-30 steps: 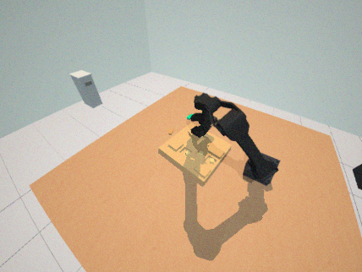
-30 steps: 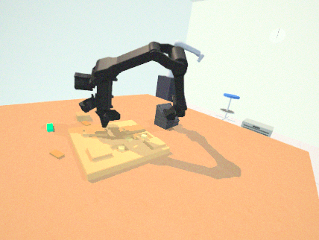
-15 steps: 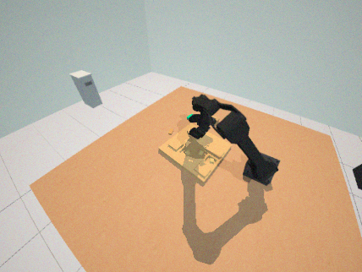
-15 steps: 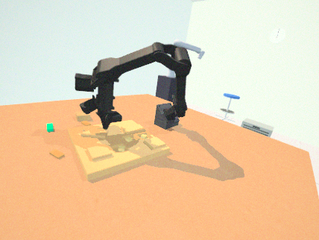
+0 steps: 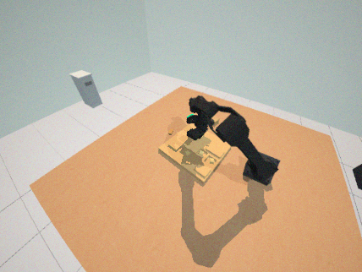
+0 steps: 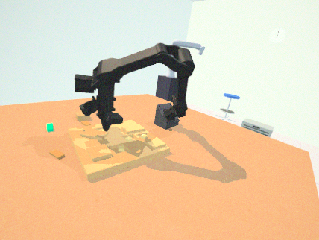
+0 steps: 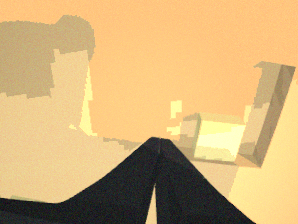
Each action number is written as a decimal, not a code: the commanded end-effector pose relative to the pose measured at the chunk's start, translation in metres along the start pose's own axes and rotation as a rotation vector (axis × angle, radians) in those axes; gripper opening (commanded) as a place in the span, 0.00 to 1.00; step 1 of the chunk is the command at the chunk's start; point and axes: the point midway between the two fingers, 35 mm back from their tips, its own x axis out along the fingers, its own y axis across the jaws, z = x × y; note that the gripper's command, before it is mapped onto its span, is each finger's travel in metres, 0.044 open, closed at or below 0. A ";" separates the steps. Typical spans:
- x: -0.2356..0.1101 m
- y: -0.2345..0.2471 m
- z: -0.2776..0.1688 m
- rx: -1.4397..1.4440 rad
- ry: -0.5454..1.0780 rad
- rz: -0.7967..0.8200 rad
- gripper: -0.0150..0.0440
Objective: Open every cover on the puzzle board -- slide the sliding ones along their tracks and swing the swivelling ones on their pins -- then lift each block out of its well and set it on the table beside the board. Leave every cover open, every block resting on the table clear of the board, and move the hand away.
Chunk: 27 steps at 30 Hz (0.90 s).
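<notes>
So the jaws were pressed together on nothing, right over the puzzle board (image 6: 112, 165). A green block (image 6: 50, 127) sat well left of the board on the tabletop (image 6: 223, 209).

Matte black jointed arm (image 6: 138, 61), blocky base (image 6: 163, 118), tapered claw (image 7: 154, 144) (no markings)

The puzzle board (image 6: 123, 169) looks like pale, matt wood with a smooth face. The counter (image 6: 223, 209) has a matt orange surface with a faint grain, like cork or fibreboard. The arm (image 6: 134, 61) is black with a dull plastic sheen, and its fingers look matt black. A small green block (image 6: 50, 127) looks like smooth plastic.
</notes>
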 end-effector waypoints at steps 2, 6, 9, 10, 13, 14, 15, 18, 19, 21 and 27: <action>0.001 0.007 0.002 0.001 0.002 0.006 0.25; 0.001 0.011 0.005 0.000 0.002 0.006 0.25; 0.001 0.015 0.007 0.000 0.002 0.006 0.25; 0.001 0.016 0.007 0.000 0.002 0.006 0.25; 0.001 0.020 0.009 0.000 0.002 0.007 0.25; 0.001 0.021 0.010 0.000 0.002 0.007 0.25; 0.001 0.021 0.010 0.000 0.002 0.007 0.25; 0.001 0.022 0.011 0.000 0.002 0.007 0.25; 0.001 0.023 0.011 0.000 0.002 0.007 0.25; 0.001 0.024 0.013 0.000 0.002 0.007 0.25; 0.001 0.030 0.018 0.000 0.002 0.007 0.25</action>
